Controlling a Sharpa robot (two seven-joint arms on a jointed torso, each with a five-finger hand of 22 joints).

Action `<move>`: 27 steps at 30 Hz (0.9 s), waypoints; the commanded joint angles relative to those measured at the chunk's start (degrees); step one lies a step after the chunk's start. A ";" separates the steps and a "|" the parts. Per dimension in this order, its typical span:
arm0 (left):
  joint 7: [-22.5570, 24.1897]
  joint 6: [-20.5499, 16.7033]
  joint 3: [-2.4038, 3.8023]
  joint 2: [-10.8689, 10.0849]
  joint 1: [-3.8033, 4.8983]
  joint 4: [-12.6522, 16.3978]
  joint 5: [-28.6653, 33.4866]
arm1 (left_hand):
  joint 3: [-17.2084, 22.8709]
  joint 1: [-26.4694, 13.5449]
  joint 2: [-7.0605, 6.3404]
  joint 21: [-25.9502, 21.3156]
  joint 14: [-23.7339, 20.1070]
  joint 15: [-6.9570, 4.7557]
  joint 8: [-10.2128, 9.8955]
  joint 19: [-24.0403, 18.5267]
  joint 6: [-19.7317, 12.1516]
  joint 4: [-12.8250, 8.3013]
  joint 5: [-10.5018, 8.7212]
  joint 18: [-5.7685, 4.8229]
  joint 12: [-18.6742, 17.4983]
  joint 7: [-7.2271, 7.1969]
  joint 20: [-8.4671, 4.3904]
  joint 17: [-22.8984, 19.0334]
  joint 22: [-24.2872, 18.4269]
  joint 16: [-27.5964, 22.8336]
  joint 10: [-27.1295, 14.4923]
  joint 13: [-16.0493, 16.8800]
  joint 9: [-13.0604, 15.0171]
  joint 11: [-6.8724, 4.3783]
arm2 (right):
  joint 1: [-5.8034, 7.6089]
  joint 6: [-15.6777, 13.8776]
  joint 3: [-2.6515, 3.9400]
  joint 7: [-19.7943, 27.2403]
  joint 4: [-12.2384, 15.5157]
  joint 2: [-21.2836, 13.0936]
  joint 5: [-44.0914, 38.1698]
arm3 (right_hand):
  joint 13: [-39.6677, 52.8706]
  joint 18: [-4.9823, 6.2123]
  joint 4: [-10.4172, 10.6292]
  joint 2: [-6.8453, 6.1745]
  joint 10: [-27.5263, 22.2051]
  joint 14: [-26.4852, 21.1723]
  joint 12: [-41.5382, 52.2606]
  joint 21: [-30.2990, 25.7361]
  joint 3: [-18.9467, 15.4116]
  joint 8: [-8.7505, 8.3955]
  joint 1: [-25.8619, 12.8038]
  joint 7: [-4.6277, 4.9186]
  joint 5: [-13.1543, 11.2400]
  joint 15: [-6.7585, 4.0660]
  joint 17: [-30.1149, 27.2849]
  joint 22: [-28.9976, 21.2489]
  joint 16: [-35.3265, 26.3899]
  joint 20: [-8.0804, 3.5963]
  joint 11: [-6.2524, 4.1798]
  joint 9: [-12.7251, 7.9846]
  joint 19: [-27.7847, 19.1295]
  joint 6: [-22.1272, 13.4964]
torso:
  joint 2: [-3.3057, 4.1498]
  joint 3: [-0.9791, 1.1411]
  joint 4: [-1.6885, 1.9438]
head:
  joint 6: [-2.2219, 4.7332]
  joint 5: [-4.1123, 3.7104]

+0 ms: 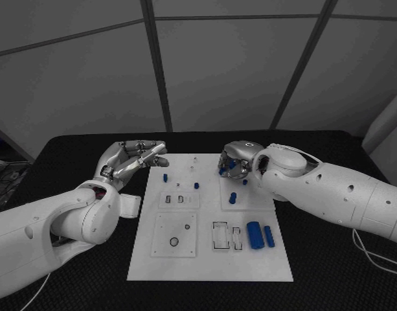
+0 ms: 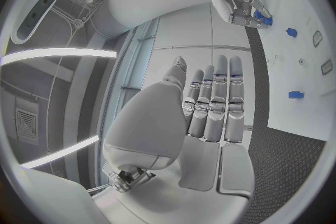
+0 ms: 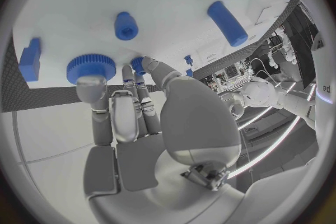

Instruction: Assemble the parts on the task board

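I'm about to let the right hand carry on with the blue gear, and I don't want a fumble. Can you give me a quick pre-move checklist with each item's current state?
1. Right hand has fingers on the blue gear: ok.
2. Grip firm enough to carry it: cannot tell.
3. Left hand holds nothing, fingers apart: ok.
4. Left hand beside the task board, off the parts: ok.
5. Blue cylinder and slimmer blue bar lie apart from both hands: ok.
6. Seat meant for the gear: cannot tell.

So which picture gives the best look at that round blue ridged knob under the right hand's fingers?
The right wrist view: the knob is large and close at the right hand's fingertips. In the head view the hand mostly covers it; the left wrist view shows only small blue bits there.
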 commanded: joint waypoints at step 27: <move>-0.78 0.60 0.07 -0.37 0.12 0.02 -0.11 | -0.08 -0.11 0.05 0.00 -0.20 0.40 -1.18 0.01 -0.15 -0.55 -0.31 -0.58 -1.23 0.55 0.08 0.46 -0.21 -0.69 -0.40 -0.08 -0.11 0.48 | 1.07 -14.34 0.05 3.90 0.33 0.59 3.18 | 1.15 -0.86 -0.60 0.85 5.92 2.55 1.62 2.27 5.33 2.24 2.45 -0.89 0.41 -1.04 0.82 1.89 1.19 -1.17 -1.46 1.07 -0.22 5.66 | 0.38 -0.06 0.33 | 0.22 -0.13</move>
